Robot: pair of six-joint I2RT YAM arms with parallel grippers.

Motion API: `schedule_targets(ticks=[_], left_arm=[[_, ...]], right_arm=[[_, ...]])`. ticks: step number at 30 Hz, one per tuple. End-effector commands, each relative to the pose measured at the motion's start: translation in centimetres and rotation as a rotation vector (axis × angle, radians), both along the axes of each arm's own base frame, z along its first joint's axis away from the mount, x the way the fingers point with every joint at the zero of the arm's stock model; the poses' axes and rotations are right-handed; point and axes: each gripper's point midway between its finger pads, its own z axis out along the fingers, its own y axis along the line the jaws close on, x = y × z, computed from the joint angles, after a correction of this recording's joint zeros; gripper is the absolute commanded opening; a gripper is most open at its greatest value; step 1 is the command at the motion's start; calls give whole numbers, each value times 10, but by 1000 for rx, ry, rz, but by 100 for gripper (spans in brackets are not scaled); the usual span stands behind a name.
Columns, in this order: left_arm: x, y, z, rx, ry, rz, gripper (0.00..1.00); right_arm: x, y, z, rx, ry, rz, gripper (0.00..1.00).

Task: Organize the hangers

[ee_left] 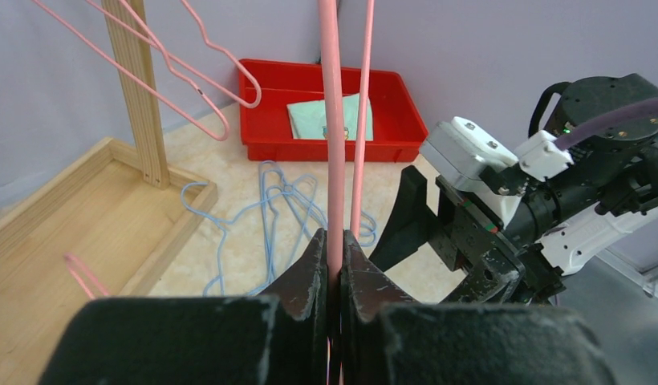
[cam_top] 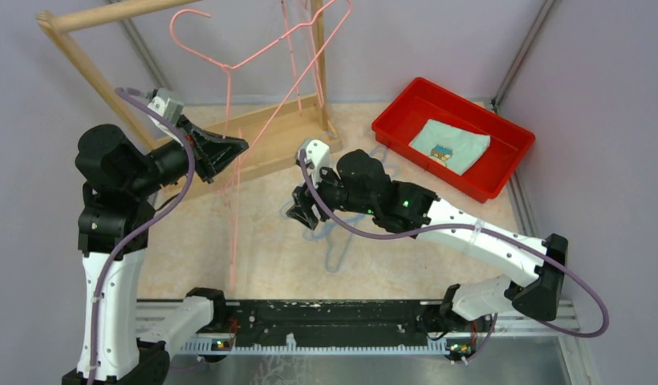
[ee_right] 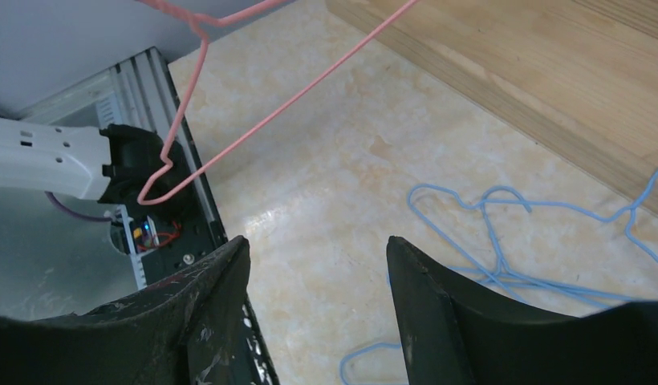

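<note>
My left gripper (cam_top: 239,147) is shut on the wire of a pink hanger (cam_top: 227,96) and holds it up in front of the wooden rack. In the left wrist view the jaws (ee_left: 335,245) pinch the pink wire (ee_left: 333,120), which runs straight up out of frame. More pink hangers (cam_top: 298,48) hang at the rack. Several light blue hangers (cam_top: 335,237) lie tangled on the table; they also show in the left wrist view (ee_left: 270,204) and the right wrist view (ee_right: 502,273). My right gripper (cam_top: 298,212) is open and empty (ee_right: 318,253), well above the table over the blue hangers.
The wooden rack has a top rail (cam_top: 109,14), a post (cam_top: 318,48) and a tray-like base (cam_top: 270,140) at the back left. A red bin (cam_top: 406,136) with a folded cloth (cam_top: 450,146) stands at the back right. The arms are close together mid-table.
</note>
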Motion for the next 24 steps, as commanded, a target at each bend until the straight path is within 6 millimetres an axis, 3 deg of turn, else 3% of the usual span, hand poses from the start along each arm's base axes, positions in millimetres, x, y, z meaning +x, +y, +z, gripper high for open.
schedule_targets(ticks=[1, 5, 9, 19, 22, 24], left_arm=[[-19, -4, 36, -35, -102, -47, 0], [-32, -6, 50, -57, -132, -75, 0], [-42, -7, 64, -72, -161, -94, 0], [-68, -9, 89, -112, -217, -140, 0], [-72, -9, 91, -120, -224, -148, 0], [-74, -9, 94, -125, -228, -154, 0]], right_arm=[[-5, 19, 27, 162, 49, -6, 64], [-7, 24, 18, 190, 107, -11, 65], [6, 20, 15, 213, 145, -114, 68], [62, -42, -6, 483, 364, -360, 77], [73, -63, -5, 645, 455, -364, 80], [69, -65, 15, 763, 441, -276, 82]])
